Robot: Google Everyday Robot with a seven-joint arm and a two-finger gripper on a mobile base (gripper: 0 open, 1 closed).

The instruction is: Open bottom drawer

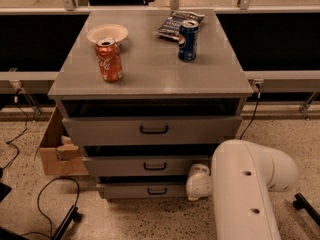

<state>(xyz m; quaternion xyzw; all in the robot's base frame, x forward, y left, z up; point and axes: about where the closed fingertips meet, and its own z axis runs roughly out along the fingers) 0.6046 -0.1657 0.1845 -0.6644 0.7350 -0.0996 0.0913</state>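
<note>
my gripper point(199, 183): low at the right end of the bottom drawer point(145, 189) front; grip state, I cannot tell
bottom drawer: lowest of three, its handle point(157, 190) left of my gripper
white bowl point(107, 33): on the cabinet top, behind the red can point(109, 60)
</note>
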